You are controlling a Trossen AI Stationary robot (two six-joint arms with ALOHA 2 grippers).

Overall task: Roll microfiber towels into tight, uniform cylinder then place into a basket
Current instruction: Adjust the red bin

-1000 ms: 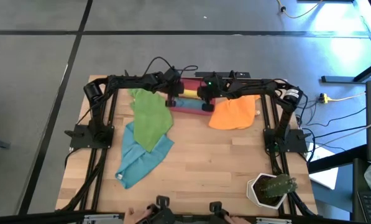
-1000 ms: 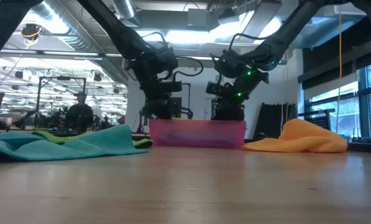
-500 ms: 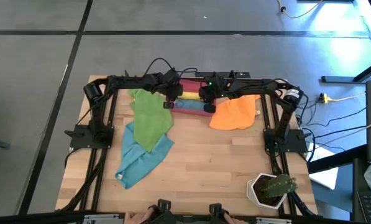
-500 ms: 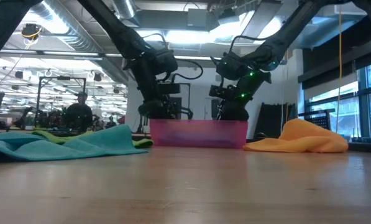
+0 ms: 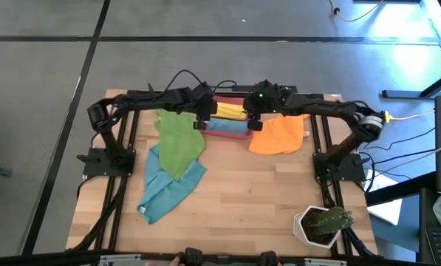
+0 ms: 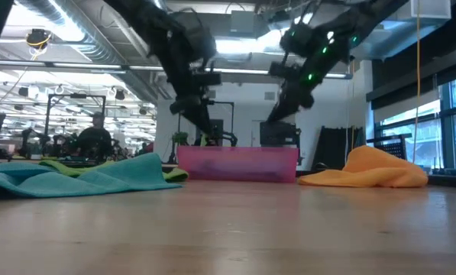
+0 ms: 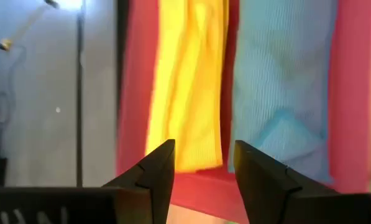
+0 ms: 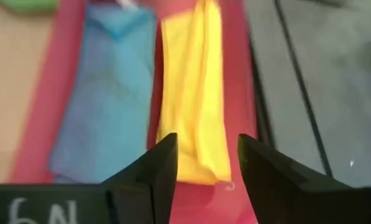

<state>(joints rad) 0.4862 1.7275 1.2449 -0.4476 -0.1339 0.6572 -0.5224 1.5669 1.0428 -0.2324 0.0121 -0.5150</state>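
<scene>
The red-pink basket (image 5: 238, 135) stands at the table's far middle and holds a yellow rolled towel (image 5: 232, 112) and a teal-blue rolled towel (image 5: 224, 125) side by side. My left gripper (image 5: 204, 118) is open and empty above the basket's left end. My right gripper (image 5: 254, 118) is open and empty above its right end. In the low view both grippers, left (image 6: 202, 130) and right (image 6: 279, 126), hang clear above the basket (image 6: 237, 163). The left wrist view shows the yellow roll (image 7: 188, 81) and the blue roll (image 7: 278, 87). The right wrist view shows them too, yellow (image 8: 194, 93) and blue (image 8: 104, 93).
A green towel (image 5: 179, 140) lies spread left of the basket, partly over a teal-blue towel (image 5: 168, 188). An orange towel (image 5: 278, 133) lies heaped right of the basket. A white pot with a plant (image 5: 323, 225) stands at the near right corner. Bare wood shows at the middle.
Both grippers have risen from down at the basket's two ends to clear above it. The yellow roll now shows uncovered beside the blue roll, and both rolls stay in the basket.
</scene>
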